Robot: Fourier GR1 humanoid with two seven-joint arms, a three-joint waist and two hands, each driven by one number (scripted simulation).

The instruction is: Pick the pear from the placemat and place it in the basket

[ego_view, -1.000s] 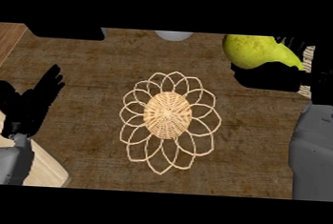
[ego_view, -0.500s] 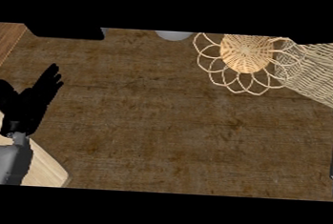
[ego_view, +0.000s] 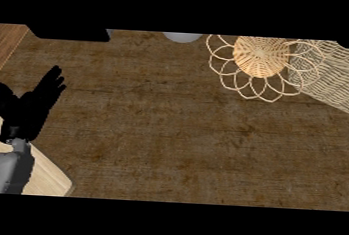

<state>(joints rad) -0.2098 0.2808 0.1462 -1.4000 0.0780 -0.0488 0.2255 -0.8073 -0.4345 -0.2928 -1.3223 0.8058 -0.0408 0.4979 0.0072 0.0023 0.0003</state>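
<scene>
No pear shows in the head view. The wicker basket (ego_view: 263,58), with a round woven middle and a ring of looped petals, sits at the top right on the brown table (ego_view: 176,134). The netted wicker placemat (ego_view: 334,80) spreads toward the right edge. My left hand (ego_view: 30,107) stays open at the left edge, fingers straight and pointing up, far from the basket and touching nothing. My right hand does not show.
A black object (ego_view: 67,33) and a pale grey round thing (ego_view: 181,37) lie at the top edge. Bare wood counter (ego_view: 4,43) shows at the upper left. A light wooden board (ego_view: 48,178) sits at the lower left, under my left forearm.
The basket has gone from the middle of the table to the top right and now lies against the netted placemat. The pear and my right hand have left the view. My left hand is unmoved.
</scene>
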